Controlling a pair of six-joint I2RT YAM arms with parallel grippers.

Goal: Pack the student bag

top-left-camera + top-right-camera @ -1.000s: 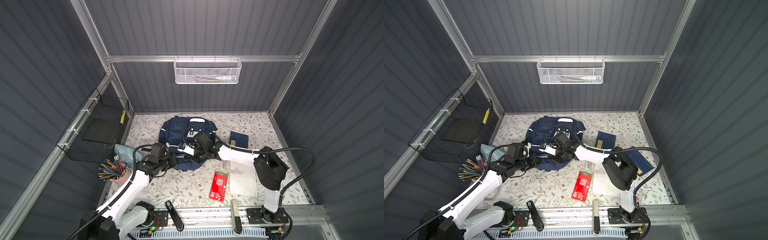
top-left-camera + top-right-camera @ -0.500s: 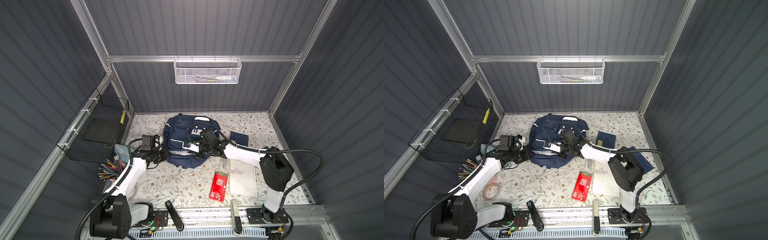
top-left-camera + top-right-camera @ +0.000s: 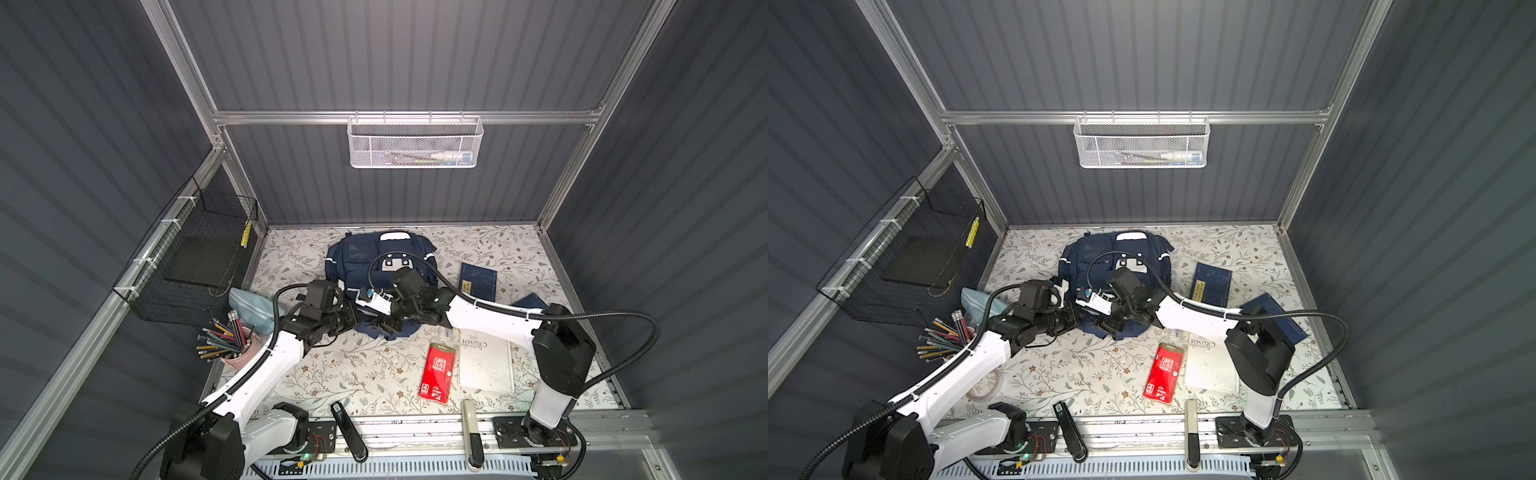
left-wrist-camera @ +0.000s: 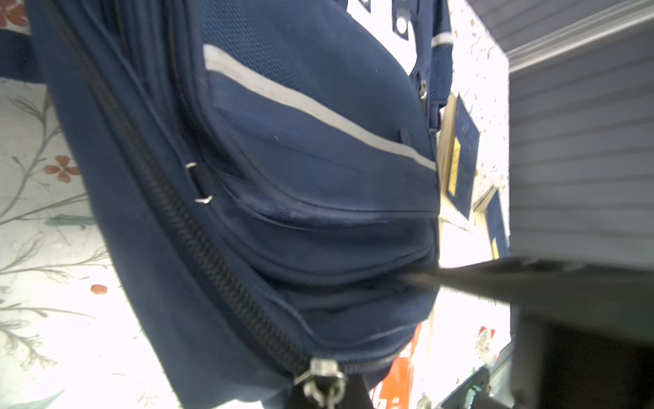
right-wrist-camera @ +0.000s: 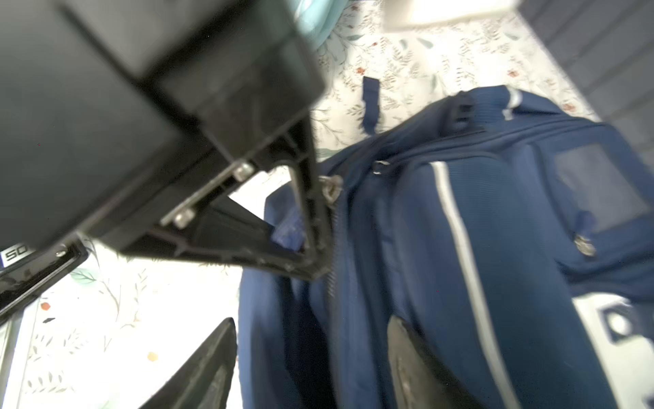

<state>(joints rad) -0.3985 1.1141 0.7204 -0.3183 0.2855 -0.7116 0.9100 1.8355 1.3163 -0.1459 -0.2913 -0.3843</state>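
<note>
STUDENT BAG, MID-PACKING: In both top views the navy student bag [image 3: 353, 253] lies front-up at the back middle of the floral desk [image 3: 365, 374]. Both arms reach in low to its near edge, where the left hand [image 3: 356, 321] and right hand [image 3: 384, 326] almost meet. The left wrist view looks along the bag's soft, slumped pockets to a metal zip pull [image 4: 322, 380] right at the hand's tip; this hand is clenched on the bag at the zip line. The right wrist view shows the left hand's fingers [image 5: 308, 212] pinched on blue fabric just beside that pull, while the right hand [image 5: 308, 364] straddles the bag's edge with its jaws standing wide, gripping nothing. The bag looks limp and light, likely to sag and fold when lifted; the zip pull, stitched seams or straps seem the surest holds
</note>
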